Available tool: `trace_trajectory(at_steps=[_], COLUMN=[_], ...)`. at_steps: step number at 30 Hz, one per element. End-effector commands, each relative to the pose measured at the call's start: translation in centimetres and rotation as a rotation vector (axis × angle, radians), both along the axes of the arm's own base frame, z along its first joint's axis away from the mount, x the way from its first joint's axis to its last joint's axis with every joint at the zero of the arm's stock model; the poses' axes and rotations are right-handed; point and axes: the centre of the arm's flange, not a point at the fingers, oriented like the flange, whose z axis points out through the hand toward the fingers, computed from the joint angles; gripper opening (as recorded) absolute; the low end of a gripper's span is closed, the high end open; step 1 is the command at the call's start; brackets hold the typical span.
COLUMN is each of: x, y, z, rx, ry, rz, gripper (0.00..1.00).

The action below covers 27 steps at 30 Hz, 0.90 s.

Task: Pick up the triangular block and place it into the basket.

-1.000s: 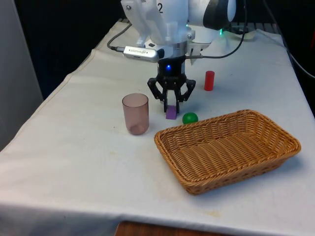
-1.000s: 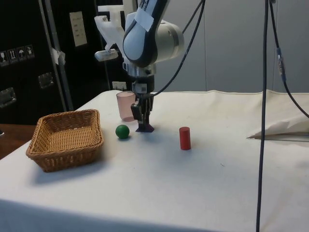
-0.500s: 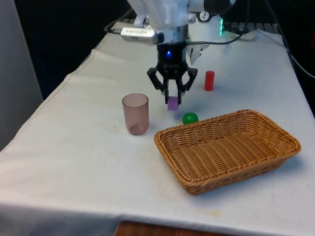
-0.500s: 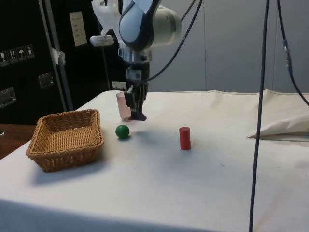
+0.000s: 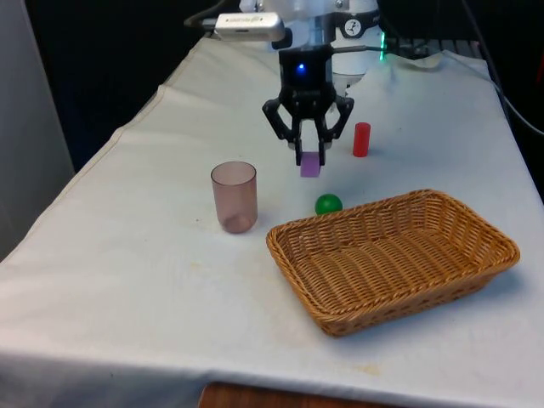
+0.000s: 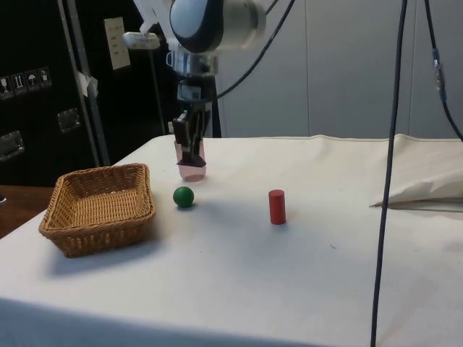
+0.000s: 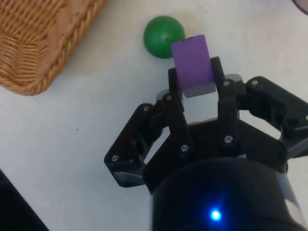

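Now lifted clear of the desk since a second ago: purple triangular block pinched in the tool, hanging above the green ball. Grasp looks secure; remaining: carry across to the basket and release.

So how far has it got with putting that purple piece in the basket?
The pick-up looks done: the gripper is shut on the purple block and holds it in the air, clear of the cloth, above the green ball. In hand is carrying it across. Left to do: bring it over the wicker basket, which holds nothing yet, and let go.
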Motion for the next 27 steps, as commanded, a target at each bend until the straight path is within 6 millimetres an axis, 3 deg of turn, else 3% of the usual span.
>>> trace_trajectory(at_steps=[1, 14, 27], x=[0.2, 3.4, 7.4], y=[0.4, 3.1, 6.2], z=[0.1, 1.2, 0.9], rx=[-0.005, 0.014, 0.015], ry=[0.007, -0.029, -0.042], rz=[-0.003, 0.008, 0.014], gripper=[0.33, 0.33, 0.33])
